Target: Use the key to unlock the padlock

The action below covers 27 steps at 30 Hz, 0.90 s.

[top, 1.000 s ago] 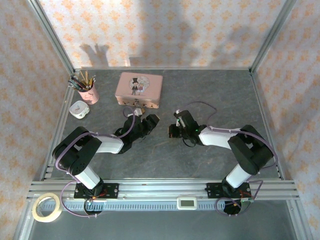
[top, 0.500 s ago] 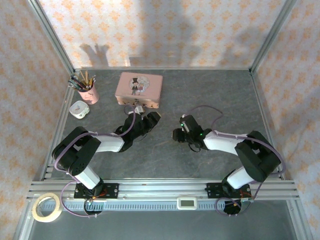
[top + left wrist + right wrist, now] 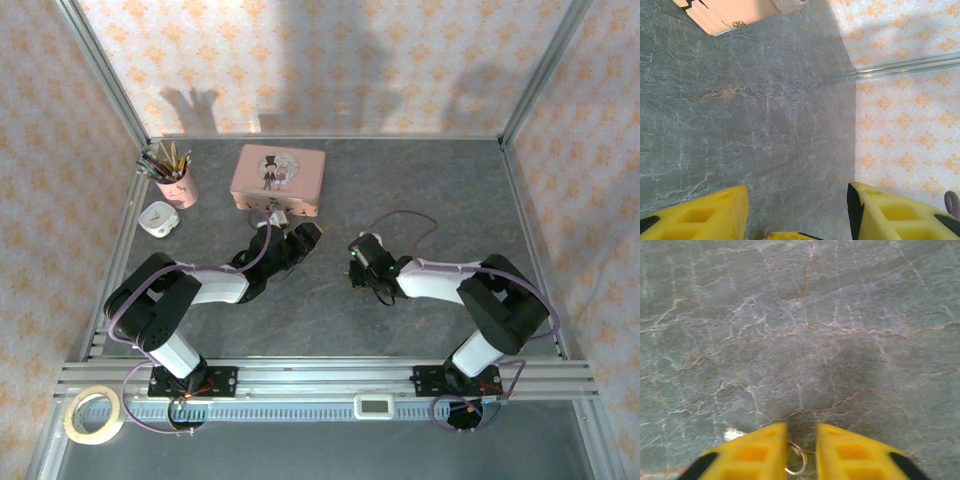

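Right pincer astride small metal ring

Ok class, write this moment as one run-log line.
left gripper: open, empty | right gripper: nearly shut, small metal ring in gap | grip: unclear

A small silvery ring lies in the narrow gap between the yellow fingers of the right gripper. The fingers cover part of its rim and are themselves cut off by the bottom edge. Whatever the ring is attached to is hidden, and it cannot be told whether the fingers pinch it. In the left wrist view the top edge crops the pink tin to one corner. From above, the padlock at the tin's front is too small to make out.
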Motion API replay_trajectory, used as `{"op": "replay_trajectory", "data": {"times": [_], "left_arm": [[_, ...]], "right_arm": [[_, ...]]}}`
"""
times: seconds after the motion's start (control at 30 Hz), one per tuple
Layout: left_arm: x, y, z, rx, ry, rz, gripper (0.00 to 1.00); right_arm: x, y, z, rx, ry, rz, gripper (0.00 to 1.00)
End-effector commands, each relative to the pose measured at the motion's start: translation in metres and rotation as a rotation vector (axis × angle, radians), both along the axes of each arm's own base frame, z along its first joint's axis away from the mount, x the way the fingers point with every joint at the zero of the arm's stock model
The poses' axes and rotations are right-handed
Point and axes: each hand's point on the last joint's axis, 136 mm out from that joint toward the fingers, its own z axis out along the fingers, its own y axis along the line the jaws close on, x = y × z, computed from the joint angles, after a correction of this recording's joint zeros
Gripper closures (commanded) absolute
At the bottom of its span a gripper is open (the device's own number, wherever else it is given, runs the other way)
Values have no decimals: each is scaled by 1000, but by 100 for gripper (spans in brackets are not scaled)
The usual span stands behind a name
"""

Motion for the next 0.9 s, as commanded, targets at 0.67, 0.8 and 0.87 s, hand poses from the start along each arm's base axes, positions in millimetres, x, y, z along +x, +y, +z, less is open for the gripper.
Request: {"op": "replay_trajectory", "data": {"times": [0.67,0.8,0.87], "left_arm": [[9,-33,8,-136,21,-21,48],[7,-45,6,-203,39,-27,49],[7,-48,5,-218,49,-26,49]], "right_arm": [[23,35,78,431,-92,-75,100],[29,39,95,485,-130,-84,100],[31,41,103,509,-149,-86,100]]}}
